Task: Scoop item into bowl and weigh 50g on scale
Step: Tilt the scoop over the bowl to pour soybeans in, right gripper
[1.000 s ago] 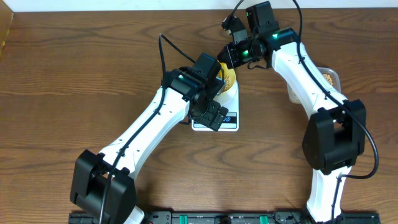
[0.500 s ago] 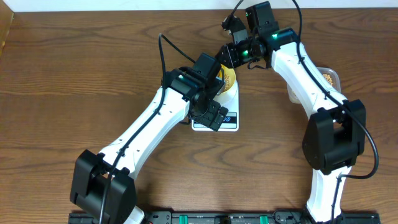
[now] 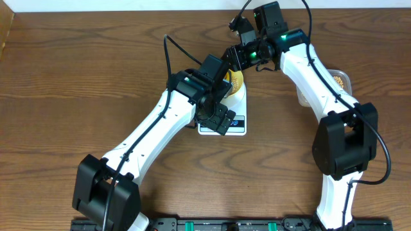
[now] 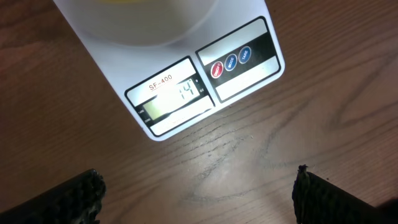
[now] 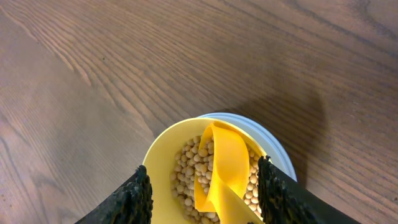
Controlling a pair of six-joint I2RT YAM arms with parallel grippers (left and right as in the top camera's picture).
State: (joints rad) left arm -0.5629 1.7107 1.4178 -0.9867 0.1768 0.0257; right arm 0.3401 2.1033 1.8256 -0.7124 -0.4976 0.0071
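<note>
Yellow scoop (image 5: pixel 224 162) lay among beans (image 5: pixel 183 169) in the bowl (image 5: pixel 163 149) on the scale (image 4: pixel 205 87); right end effector (image 5: pixel 205 186) stood apart around it, left end effector (image 4: pixel 199 193) open by the scale's display.

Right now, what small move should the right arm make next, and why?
Probably close the right gripper on the scoop's handle. Its jaws stand open either side of the yellow scoop, which lies on the beans in the bowl on the scale. The display seems to read 14, well under target; a grip on the scoop lets more beans be added.
</note>
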